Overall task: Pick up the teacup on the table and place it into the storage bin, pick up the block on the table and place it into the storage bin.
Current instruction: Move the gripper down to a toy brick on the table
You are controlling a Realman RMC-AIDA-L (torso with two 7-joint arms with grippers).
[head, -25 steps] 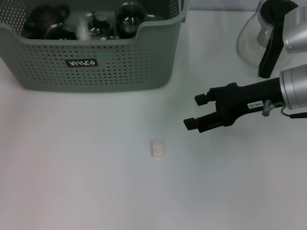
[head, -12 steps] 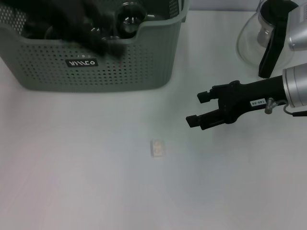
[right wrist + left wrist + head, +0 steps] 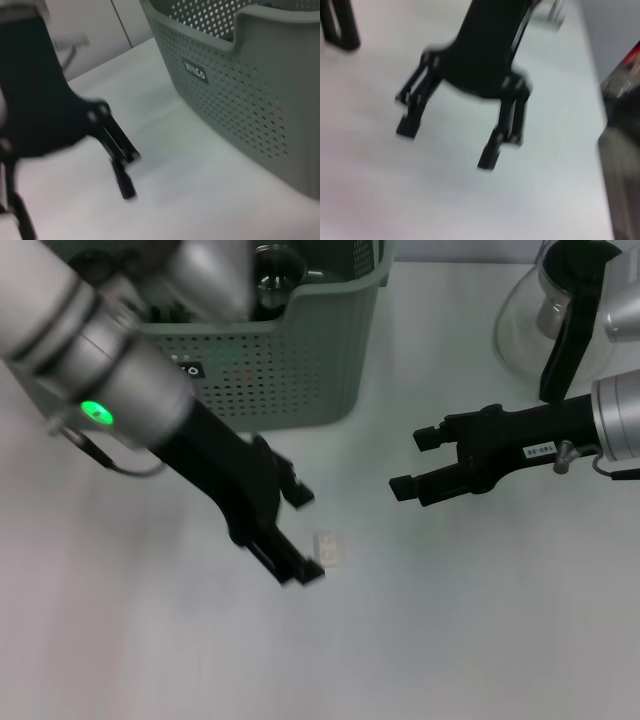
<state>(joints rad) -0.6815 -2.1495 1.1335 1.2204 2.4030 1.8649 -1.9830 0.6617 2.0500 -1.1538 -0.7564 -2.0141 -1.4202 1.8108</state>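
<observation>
Left hand (image 3: pixel 300 536) is wide open, holding nothing, over the counter (image 3: pixel 480 640) with its fingers still above the block (image 3: pixel 330 550) and short of it; one fingertip only looks to be just beside the block, there is no contact. Block is small, pale and flat, lying on the counter in front of the bin (image 3: pixel 300 360), well apart from it. Right hand (image 3: pixel 415 462) is also open and empty, hovering beyond the block on the side away from the left hand, pointing at it. Bin already holds dark glassware; no teacup visible on the counter, so that part looks done. Risks: block is thin, so fingers may scrape the counter or nudge it sideways before closing; both hands converge near the block, so collision is possible.
</observation>
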